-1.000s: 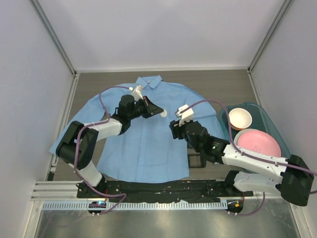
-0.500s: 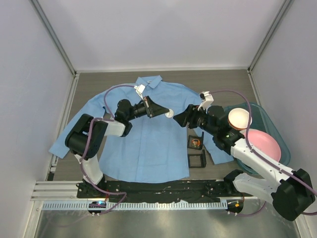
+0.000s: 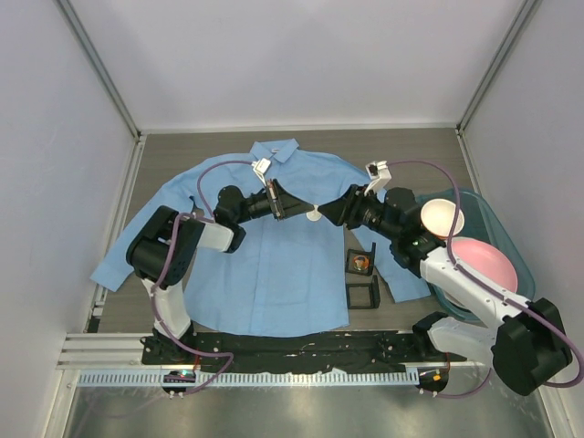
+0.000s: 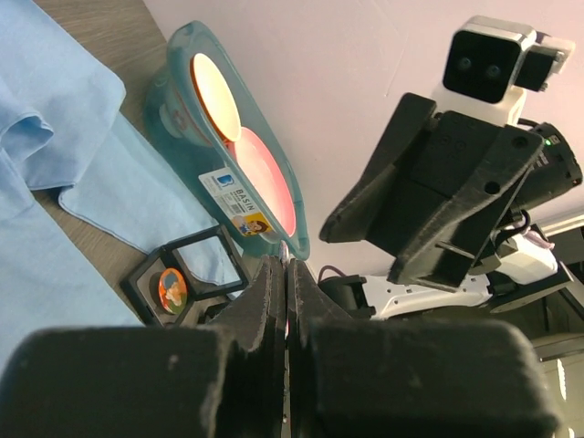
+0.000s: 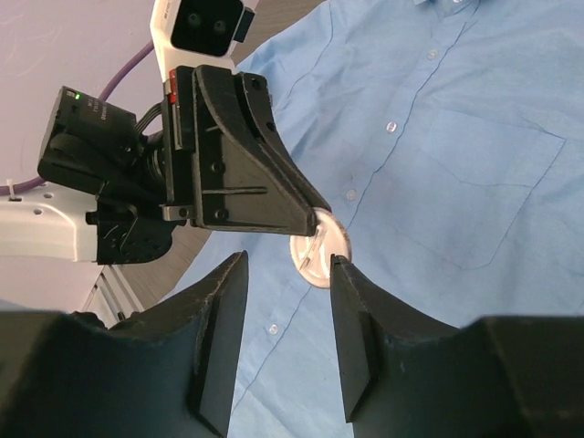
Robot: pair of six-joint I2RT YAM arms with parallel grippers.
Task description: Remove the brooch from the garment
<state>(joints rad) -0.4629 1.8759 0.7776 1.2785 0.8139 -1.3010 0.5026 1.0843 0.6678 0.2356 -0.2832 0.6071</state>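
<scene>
The light blue shirt (image 3: 274, 265) lies flat on the table, collar at the far side. My left gripper (image 3: 304, 211) is shut on a round white brooch (image 3: 315, 215) and holds it by the edge above the shirt's chest. In the right wrist view the brooch (image 5: 321, 248) shows its pale back with a metal pin, clamped at the left gripper's (image 5: 315, 217) tips. My right gripper (image 5: 287, 258) is open and faces the brooch, its fingers on either side a little short of it. In the top view the right gripper (image 3: 332, 213) sits just right of the brooch.
A teal basin (image 3: 474, 203) at the right holds a cream bowl (image 3: 443, 217) and a pink plate (image 3: 476, 265). Two small black display boxes stand by the shirt's right hem, one with an orange badge (image 3: 362, 265), one empty (image 3: 363, 294).
My left gripper has reached further right with the brooch. My right arm has swung up off the lower shirt, and its open gripper now points left at the brooch.
</scene>
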